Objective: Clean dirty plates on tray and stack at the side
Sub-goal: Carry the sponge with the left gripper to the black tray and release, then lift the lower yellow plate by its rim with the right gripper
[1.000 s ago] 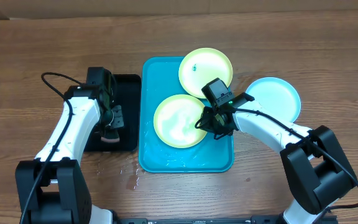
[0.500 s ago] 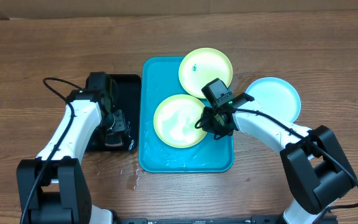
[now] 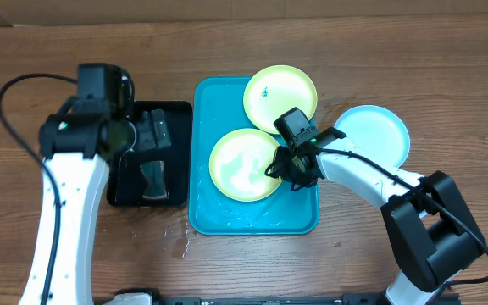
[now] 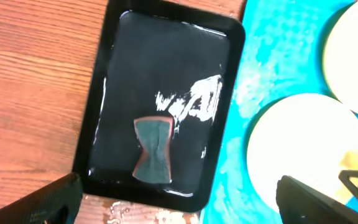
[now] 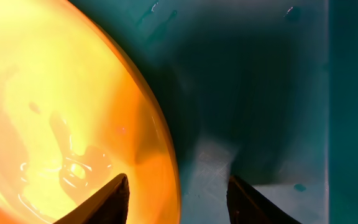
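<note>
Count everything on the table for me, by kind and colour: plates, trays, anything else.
Yellow-green plates: 2
Light blue plate: 1
Turquoise tray: 1
Black tray: 1
Sponge: 1
Total: 6

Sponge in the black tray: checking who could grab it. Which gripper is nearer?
Left. The left gripper hangs open above the black tray, near the sponge; the right gripper is across on the turquoise tray, at the edge of a yellow-green plate.

plate (image 3: 242,165) rim under right hand (image 3: 286,172)
</note>
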